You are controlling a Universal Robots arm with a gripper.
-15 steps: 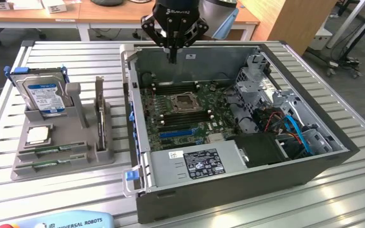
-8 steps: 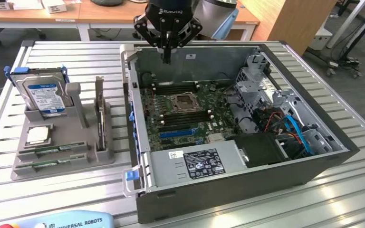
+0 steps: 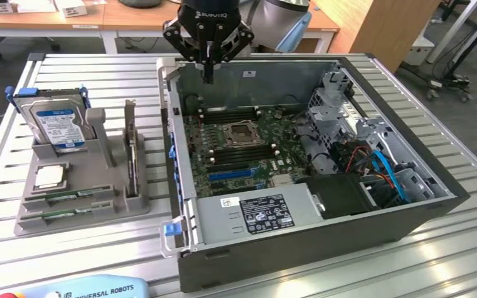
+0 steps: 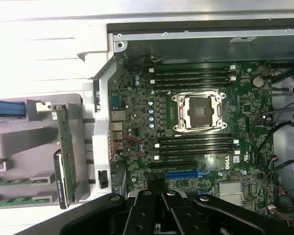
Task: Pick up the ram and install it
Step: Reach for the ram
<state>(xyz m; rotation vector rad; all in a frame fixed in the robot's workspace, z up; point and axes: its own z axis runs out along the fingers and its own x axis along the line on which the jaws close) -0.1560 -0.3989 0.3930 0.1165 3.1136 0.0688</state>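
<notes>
At the pincer (image 3: 208, 73): shut tight, nothing held, tips pointing down, hanging over the back wall of the open PC case (image 3: 305, 254), approx 12 o'clock of the motherboard (image 3: 205, 138) in ext. view. Below it, toward 6 o'clock: empty CPU socket (image 3: 243, 133), w/ black DIMM slots (image 3: 222, 115) on both sides, all unfilled as far as visible. Outward past the case wall, approx 7 o'clock from pincer: grey holder (image 3: 106, 180) on the slatted surface (image 3: 81, 74), well apart from pincer, case wall in between. Ram (image 3: 66, 197) standing on its long edge in a front slot of that holder, green w/ pale sticker, nothing touching it. Second similar stick (image 3: 64, 214) just beside it toward 6 o'clock; can't tell which of the two is meant. Long axis of both approx 9-to-3 in ext. view, roughly parallel to the DIMM slots, so stick and slot directions roughly matched, judging by eye. Also in holder: thin board on edge (image 3: 131, 149) on the 3 o'clock side, long axis approx 12-to-6, crosswise to the ram; small square processor chip (image 3: 49, 177) just at 12 o'clock of the ram; blue-labelled hard drive (image 3: 56, 124) upright at the back. Key relation: ram at 7 o'clock from pincer, outside the case, prob. lower than the tips, long axis square to the line from the pincer's side of the case. Pick judged not yet begun.
</notes>
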